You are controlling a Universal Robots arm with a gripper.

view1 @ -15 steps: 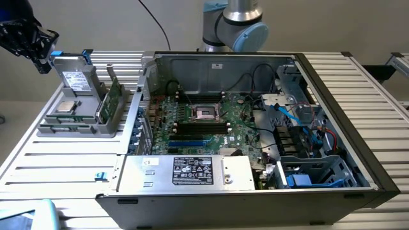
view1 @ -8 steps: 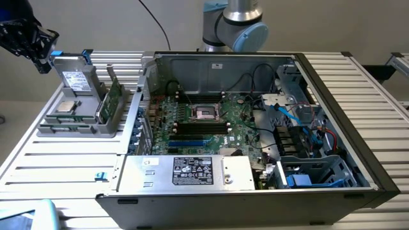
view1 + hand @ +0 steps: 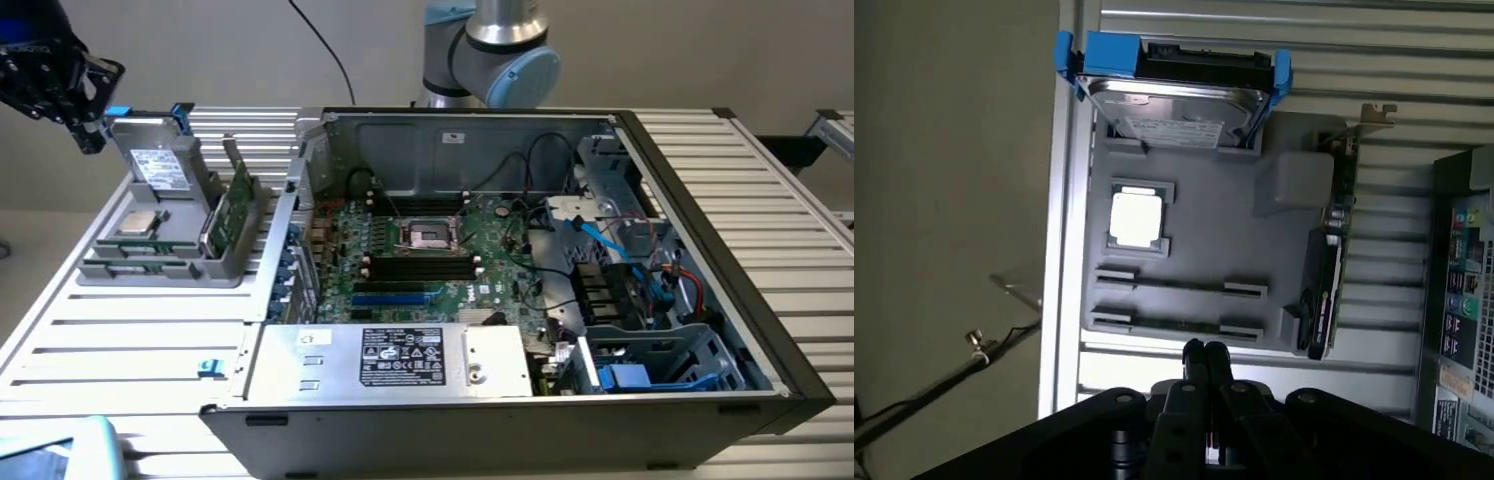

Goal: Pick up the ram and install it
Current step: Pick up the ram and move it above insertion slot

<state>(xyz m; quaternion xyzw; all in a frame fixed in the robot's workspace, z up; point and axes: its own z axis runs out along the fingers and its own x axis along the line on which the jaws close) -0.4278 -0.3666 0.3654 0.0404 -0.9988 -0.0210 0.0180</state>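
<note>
Wrist view: approach stage of the pick-up. My claw (image 3: pixel 1205 350), tips together and empty, hangs above the grey tray (image 3: pixel 1214 230). The ram (image 3: pixel 1174 326) lies at the tray's end opposite the hard drive (image 3: pixel 1174 100). I judge a grasp needs parted tips aligned along the stick.

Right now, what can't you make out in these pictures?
Gripper: exterior view, cut off by the edge.
Ram: exterior view, chips too small.
Card: wrist view, edge-on, face hidden.
Drive: wrist view, label print too small.
Case: wrist view, cut off by the edge.
</note>
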